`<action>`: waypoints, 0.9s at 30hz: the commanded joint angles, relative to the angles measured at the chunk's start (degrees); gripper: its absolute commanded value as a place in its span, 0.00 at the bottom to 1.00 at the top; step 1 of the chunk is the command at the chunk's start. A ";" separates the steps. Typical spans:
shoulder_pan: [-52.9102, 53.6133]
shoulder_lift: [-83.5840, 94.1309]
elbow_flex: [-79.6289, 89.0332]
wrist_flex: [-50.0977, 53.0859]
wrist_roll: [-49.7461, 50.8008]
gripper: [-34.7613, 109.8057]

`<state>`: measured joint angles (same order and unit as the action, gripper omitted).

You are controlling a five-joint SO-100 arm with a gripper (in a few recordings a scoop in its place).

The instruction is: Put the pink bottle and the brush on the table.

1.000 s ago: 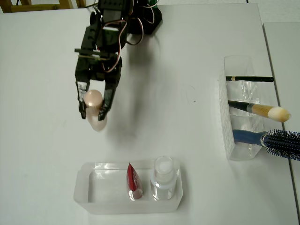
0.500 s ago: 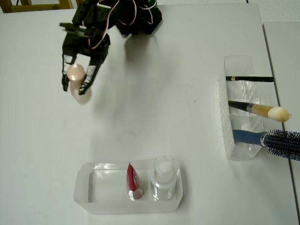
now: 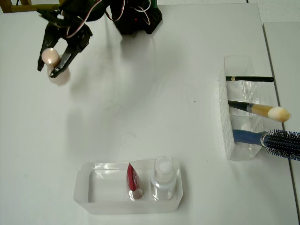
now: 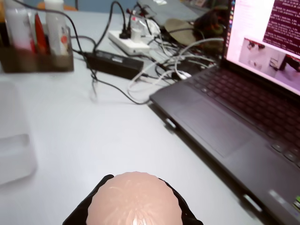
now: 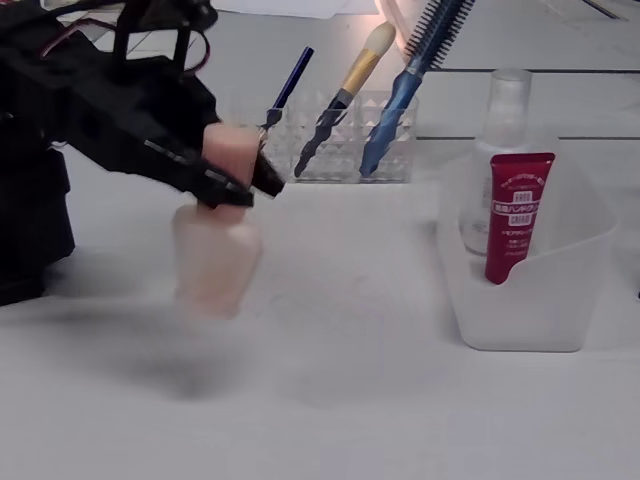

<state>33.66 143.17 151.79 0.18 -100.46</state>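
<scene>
The end effector (image 3: 52, 60) pinched the pink bottle (image 5: 217, 255) by its cap, and the bottle hung upright, clear above the white surface (image 3: 140, 108) at its far-left side in the overhead view. The makeup brush (image 3: 262, 111) lay in the clear holder (image 3: 226, 117) at right, between the black pencil (image 3: 249, 78) and the blue hairbrush (image 3: 272, 139).

Pink bottle (image 5: 216, 262): body smeared by motion blur in the fixed view; the wrist view crops it to its cap at bottom centre.
Gripper (image 3: 53, 58): fingers cover the bottle's neck, overhead view.
Hairbrush (image 3: 281, 142): head cut by the right edge.
Laptop (image 4: 243, 108): cropped at right, wrist view.
</scene>
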 commanded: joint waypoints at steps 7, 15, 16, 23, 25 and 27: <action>11.34 3.60 3.34 -4.92 -3.08 0.24; 18.63 3.60 7.12 -9.76 -4.75 0.24; 19.25 3.60 7.56 -10.37 -4.83 0.24; 23.47 2.81 11.69 -20.13 -4.39 0.24; 24.61 1.05 12.04 -22.59 -4.39 0.24; 25.31 -1.58 11.78 -25.58 -3.78 0.24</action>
<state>57.92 143.26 163.83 -21.09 -104.24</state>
